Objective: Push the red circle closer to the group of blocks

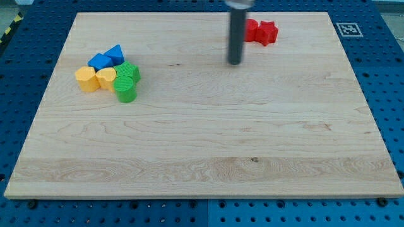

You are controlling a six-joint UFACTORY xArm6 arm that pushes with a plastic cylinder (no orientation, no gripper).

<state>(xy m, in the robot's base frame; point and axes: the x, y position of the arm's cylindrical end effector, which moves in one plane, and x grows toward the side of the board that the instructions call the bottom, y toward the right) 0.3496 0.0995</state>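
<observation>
Two red blocks sit together near the view's top, right of centre: a red circle (251,29), partly hidden behind my rod, and a red star (267,33) touching its right side. My tip (235,62) rests on the board just below and to the left of the red circle, apart from it. The group of blocks is at the view's left: two blue blocks (107,58), a yellow hexagon (86,79), a yellow heart (106,78), and two green blocks (127,82), all packed close.
The wooden board (202,157) lies on a blue pegboard table. A white marker tag (348,29) sits off the board's top right corner.
</observation>
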